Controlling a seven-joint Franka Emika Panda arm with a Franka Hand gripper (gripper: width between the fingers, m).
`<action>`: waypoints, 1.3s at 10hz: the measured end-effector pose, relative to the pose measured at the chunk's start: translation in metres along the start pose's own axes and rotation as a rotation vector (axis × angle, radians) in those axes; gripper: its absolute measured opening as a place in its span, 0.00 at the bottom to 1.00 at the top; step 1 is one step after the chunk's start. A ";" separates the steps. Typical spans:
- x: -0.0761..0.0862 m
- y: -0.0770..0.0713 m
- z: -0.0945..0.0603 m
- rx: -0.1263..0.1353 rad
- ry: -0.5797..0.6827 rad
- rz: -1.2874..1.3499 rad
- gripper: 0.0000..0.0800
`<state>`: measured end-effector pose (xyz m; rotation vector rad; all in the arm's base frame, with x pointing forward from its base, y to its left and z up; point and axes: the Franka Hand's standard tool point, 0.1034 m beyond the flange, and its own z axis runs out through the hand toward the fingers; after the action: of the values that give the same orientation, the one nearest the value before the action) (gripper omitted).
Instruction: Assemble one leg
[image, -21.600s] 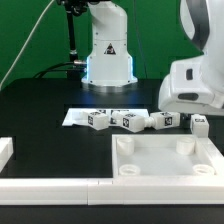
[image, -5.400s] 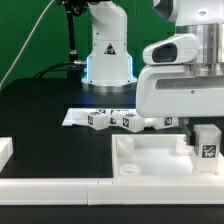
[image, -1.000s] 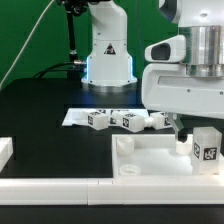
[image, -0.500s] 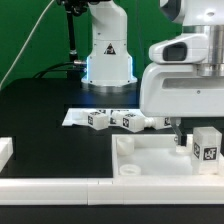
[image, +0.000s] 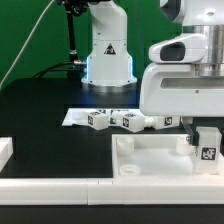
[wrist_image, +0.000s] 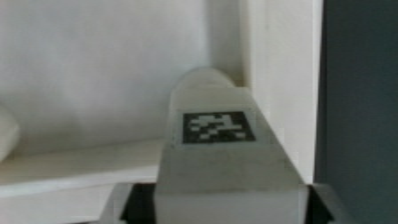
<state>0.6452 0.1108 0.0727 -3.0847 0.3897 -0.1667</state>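
My gripper (image: 207, 138) is shut on a leg (image: 209, 151), a short white peg with a black-and-white tag. It holds the leg upright over the near right corner of the white panel (image: 160, 160) at the exterior view's right. In the wrist view the leg (wrist_image: 217, 130) stands between my fingers (wrist_image: 128, 202), with the panel's white surface and its raised edge behind it. Whether the leg's lower end touches the corner socket is hidden. Three more legs (image: 98, 119) (image: 133, 122) (image: 158, 122) lie in a row behind the panel.
The marker board (image: 78, 117) lies on the black table under the loose legs. The robot base (image: 108, 50) stands at the back. A white bracket (image: 5, 150) sits at the exterior view's left, and a white rail (image: 50, 190) runs along the front.
My gripper has shifted slightly toward the exterior view's right, now holding the leg over the panel's corner. The loose legs have not moved.
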 end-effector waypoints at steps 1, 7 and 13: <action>-0.001 0.000 0.000 -0.002 0.007 0.131 0.36; -0.003 0.005 0.000 -0.016 0.002 1.001 0.36; -0.006 0.005 0.000 -0.019 -0.029 1.476 0.36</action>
<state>0.6378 0.1078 0.0722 -1.9907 2.3271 -0.0488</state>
